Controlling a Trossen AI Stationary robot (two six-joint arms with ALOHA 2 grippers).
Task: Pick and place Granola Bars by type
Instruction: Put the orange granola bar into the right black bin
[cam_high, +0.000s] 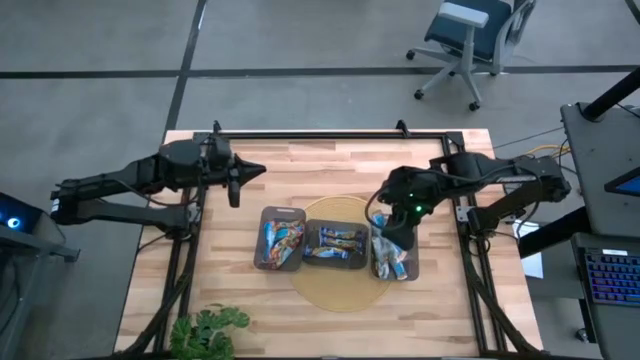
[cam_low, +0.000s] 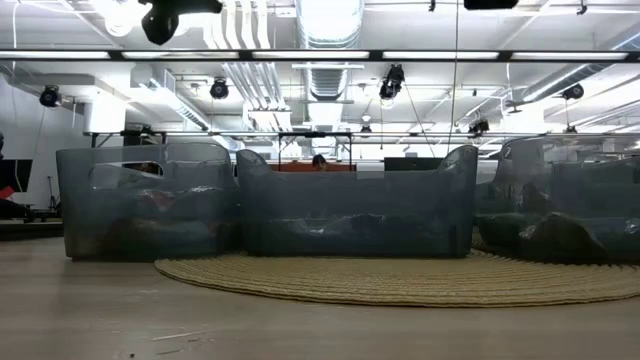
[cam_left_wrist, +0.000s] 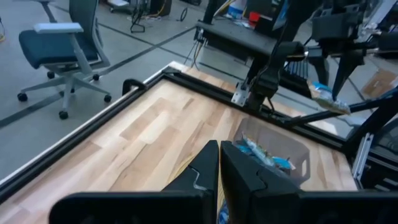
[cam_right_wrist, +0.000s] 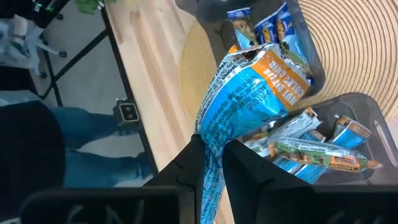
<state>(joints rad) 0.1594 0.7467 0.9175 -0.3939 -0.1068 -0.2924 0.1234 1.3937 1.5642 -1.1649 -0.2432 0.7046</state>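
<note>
Right gripper (cam_right_wrist: 211, 163) pinches the tail of a blue-and-orange granola bar (cam_right_wrist: 249, 99), jaws nearly closed; the bar hangs above the right tray (cam_high: 392, 258), its far end in full view. Middle tray (cam_high: 336, 245) and left tray (cam_high: 281, 238) sit on a woven mat (cam_high: 330, 285). Left gripper (cam_high: 240, 172), jaws closed and empty, waits over bare table (cam_high: 300, 165) well apart.

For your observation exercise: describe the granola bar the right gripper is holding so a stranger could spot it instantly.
Find the round woven mat mid-table and the tray at its right edge. Above it the right gripper pinches a granola bar by one end. Unlike the bars lying in trays, this blue-and-orange one hangs in the air.
</note>
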